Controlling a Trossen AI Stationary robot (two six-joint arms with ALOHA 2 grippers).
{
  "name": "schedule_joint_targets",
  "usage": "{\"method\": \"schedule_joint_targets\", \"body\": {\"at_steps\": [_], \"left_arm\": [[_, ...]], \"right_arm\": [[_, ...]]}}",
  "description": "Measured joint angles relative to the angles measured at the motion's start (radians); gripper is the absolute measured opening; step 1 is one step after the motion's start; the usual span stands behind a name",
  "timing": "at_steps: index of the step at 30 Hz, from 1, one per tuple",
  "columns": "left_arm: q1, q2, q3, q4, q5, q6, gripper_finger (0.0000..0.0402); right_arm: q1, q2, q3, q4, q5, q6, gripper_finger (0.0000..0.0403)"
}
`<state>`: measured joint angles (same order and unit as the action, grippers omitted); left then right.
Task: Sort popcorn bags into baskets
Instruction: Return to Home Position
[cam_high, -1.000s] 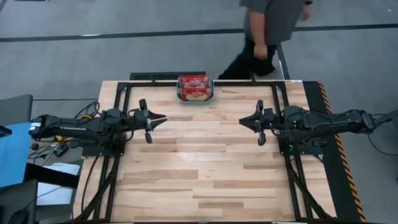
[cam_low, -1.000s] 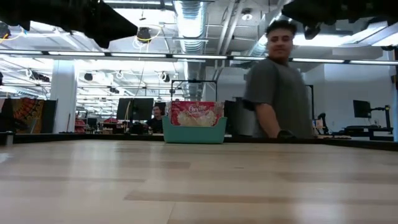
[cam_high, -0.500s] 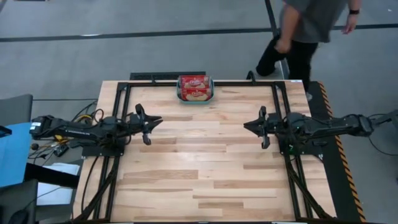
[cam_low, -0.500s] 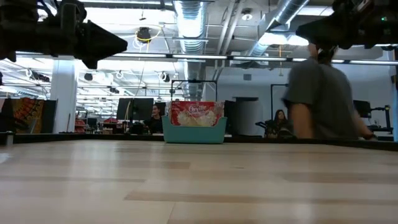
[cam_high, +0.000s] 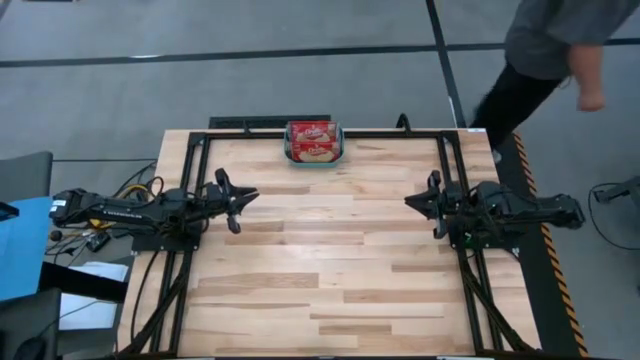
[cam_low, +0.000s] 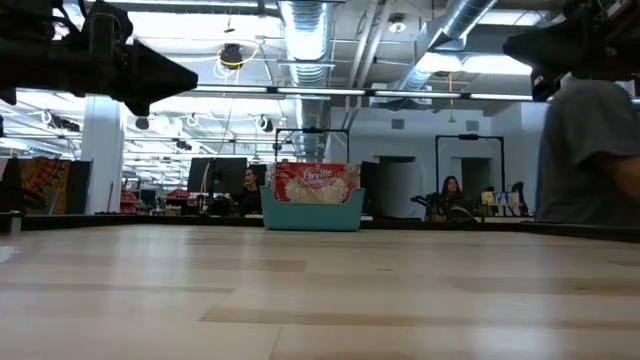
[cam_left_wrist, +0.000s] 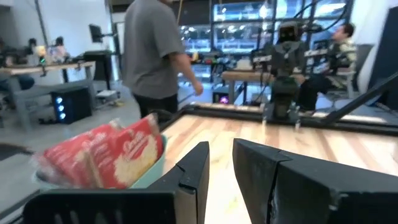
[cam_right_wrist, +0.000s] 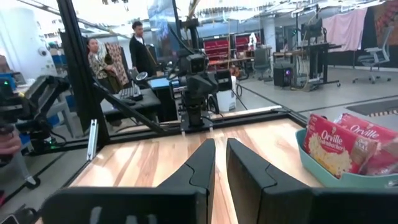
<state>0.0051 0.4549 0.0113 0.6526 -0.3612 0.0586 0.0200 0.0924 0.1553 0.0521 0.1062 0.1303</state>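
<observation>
A teal basket (cam_high: 288, 150) stands at the middle of the table's far edge, resting on its base. Red popcorn bags (cam_high: 312, 132) stand upright inside it, leaning together, their tops above the rim (cam_low: 315, 183). My left gripper (cam_high: 252, 192) hovers level above the table's left side and points toward the right. My right gripper (cam_high: 408, 201) hovers above the right side and points toward the left. Each has only a narrow gap between its fingers, with nothing in it (cam_left_wrist: 221, 152) (cam_right_wrist: 219, 144). Neither is near the basket (cam_right_wrist: 323, 174) or the bags (cam_left_wrist: 106, 155).
Black rails (cam_high: 320, 127) frame the wooden table top. A person (cam_high: 545, 50) walks on the floor past the table's far right corner. The wooden surface between the two arms and toward the near edge (cam_high: 330, 290) holds no objects.
Both arms have drawn back and sunk, the left gripper toward the table's left edge and the right gripper toward the right edge. Their fingers stand as before. The person behind the table has walked away to the right. The basket and bags have stayed put.
</observation>
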Motion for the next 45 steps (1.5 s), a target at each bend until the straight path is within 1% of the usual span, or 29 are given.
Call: {"method": "schedule_joint_targets", "body": {"at_steps": [2, 6, 11, 16, 20, 22, 25, 28, 30, 36, 39, 41, 45], "left_arm": [[0.000, -0.004, -0.001, -0.022, -0.018, 0.000, 0.0063], [-0.002, -0.005, -0.001, -0.022, -0.010, 0.005, 0.0063], [-0.003, -0.004, -0.002, -0.058, -0.011, -0.002, 0.0063], [-0.003, -0.003, -0.002, -0.123, -0.011, -0.029, 0.0063], [-0.007, -0.004, -0.003, -0.124, -0.009, -0.024, 0.0063], [-0.016, -0.012, -0.003, -0.125, -0.030, -0.012, 0.0063], [-0.039, -0.059, -0.003, -0.133, -0.059, 0.007, 0.0063], [-0.070, -0.136, -0.003, -0.186, -0.072, 0.011, 0.0063], [-0.093, -0.204, -0.003, -0.243, -0.084, 0.011, 0.0063], [-0.173, -0.448, -0.004, -0.444, -0.178, 0.025, 0.0063], [-0.204, -0.451, -0.003, -0.478, -0.224, 0.035, 0.0063], [-0.213, -0.441, -0.004, -0.464, -0.227, 0.030, 0.0063], [-0.217, -0.444, -0.005, -0.538, -0.229, -0.018, 0.0063]], "right_arm": [[0.000, -0.026, -0.014, -0.007, 0.000, 0.001, 0.0065], [0.000, -0.091, -0.074, -0.006, 0.000, 0.012, 0.0065], [0.001, -0.091, -0.146, 0.071, -0.011, 0.038, 0.0065], [0.016, -0.091, -0.147, 0.071, -0.030, 0.036, 0.0065], [0.035, -0.091, -0.147, 0.086, -0.030, 0.004, 0.0065], [0.047, -0.091, -0.147, 0.087, -0.028, 0.004, 0.0065], [0.061, -0.091, -0.147, 0.108, -0.024, 0.003, 0.0065], [0.066, -0.091, -0.144, 0.087, -0.023, 0.003, 0.0065], [0.066, -0.091, -0.142, 0.088, -0.018, -0.004, 0.0066], [0.063, -0.091, -0.141, 0.089, -0.018, -0.011, 0.0066], [0.063, -0.091, -0.140, 0.089, -0.018, -0.011, 0.0066], [0.063, -0.091, -0.140, 0.088, -0.018, -0.010, 0.0066], [0.063, -0.087, -0.140, 0.045, -0.020, 0.000, 0.0066]]}}
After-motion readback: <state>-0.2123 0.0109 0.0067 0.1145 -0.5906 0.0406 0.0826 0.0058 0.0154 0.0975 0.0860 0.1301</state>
